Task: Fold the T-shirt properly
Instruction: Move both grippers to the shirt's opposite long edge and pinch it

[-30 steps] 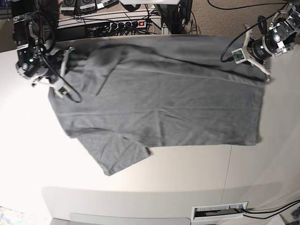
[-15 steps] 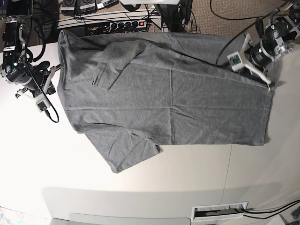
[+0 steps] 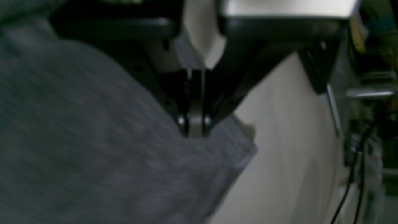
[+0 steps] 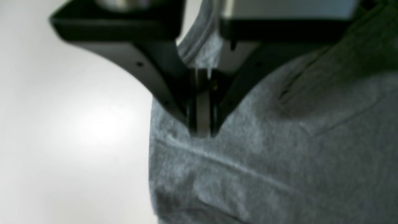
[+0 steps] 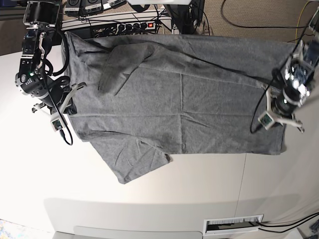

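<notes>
While its lower edge still wants straightening, the T-shirt point(image 5: 149, 104) lies spread across the far half of the table point(image 5: 164, 199), reaching toward the left and right edges in the base view, with a diagonal fold over its upper part and one sleeve point(image 5: 129, 164) sticking out toward the near edge. The fold probably serves to narrow the garment, and that sleeve likely has to be tucked in next. Above the cloth near the table's right edge, the left gripper point(image 3: 196, 133) has its tips together with no cloth between them; near the left edge, the right gripper point(image 4: 203, 133) is likewise closed and empty. Both are perhaps placed by the sides for smoothing or a fresh grasp, which would need them opened first.
</notes>
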Robot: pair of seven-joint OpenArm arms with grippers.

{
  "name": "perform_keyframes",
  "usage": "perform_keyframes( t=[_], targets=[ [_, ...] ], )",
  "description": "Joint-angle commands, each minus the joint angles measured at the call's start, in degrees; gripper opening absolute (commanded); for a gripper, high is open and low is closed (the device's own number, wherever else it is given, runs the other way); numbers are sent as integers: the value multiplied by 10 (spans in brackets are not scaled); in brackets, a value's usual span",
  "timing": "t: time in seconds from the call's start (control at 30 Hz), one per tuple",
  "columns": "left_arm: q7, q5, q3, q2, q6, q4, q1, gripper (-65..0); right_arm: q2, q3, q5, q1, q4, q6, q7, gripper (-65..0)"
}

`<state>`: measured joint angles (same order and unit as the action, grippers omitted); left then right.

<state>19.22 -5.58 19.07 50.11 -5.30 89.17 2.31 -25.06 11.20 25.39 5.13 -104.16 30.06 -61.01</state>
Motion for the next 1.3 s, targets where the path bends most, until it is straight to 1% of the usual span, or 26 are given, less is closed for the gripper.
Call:
perform_keyframes(
  t=[0.0, 0.1, 0.17, 0.27, 0.33, 0.43, 0.5, 0.53, 0.63, 0.7, 0.83, 1.03, 1.27],
  targets=[
    [-14, -5, -6, 3, 7, -19, 29, -650, -8, 5, 0, -9, -8, 1, 13, -612],
    [-34, -40, -6, -21, -10, -100, 87, -650, -8, 5, 0, -10, -8, 1, 14, -549],
    [-46, -68, -6, -32, -12, -147, 122, -594, -8, 5, 0, -10, -8, 1, 14, -527],
    [-59, -98, -6, -47, -14, -215, 174, -505, -8, 5, -6, -10, -8, 1, 15, -525],
    [-64, -116, -6, -56, -38, -260, 208, -472, -8, 5, -8, -10, -8, 1, 15, -525],
    [-64, -146, -6, -72, -97, -332, 256, -440, -8, 5, -8, -10, -8, 1, 15, -525],
    [-64, -163, -6, -83, -130, -382, 283, -414, -8, 5, -8, -10, -8, 1, 14, -525],
    [-64, -165, -6, -90, -142, -406, 294, -406, -8, 5, -8, -10, -8, 1, 14, -525],
    [-78, -165, -6, -103, -157, -472, 319, -405, -8, 5, -8, -10, -8, 1, 12, -525],
    [-100, -163, -6, -108, -158, -504, 327, -405, -8, 5, -8, -10, -8, 1, 12, -525],
    [-136, -135, -6, -115, -157, -537, 329, -405, -8, 5, -8, -10, -8, 1, 11, -525],
    [-137, -136, -6, -122, -156, -541, 329, -405, -8, 5, -8, -10, -8, 1, 11, -525],
    [-137, -135, -6, -147, -155, -541, 328, -408, -8, 5, -8, -10, -8, 1, 8, -525]
  ],
)
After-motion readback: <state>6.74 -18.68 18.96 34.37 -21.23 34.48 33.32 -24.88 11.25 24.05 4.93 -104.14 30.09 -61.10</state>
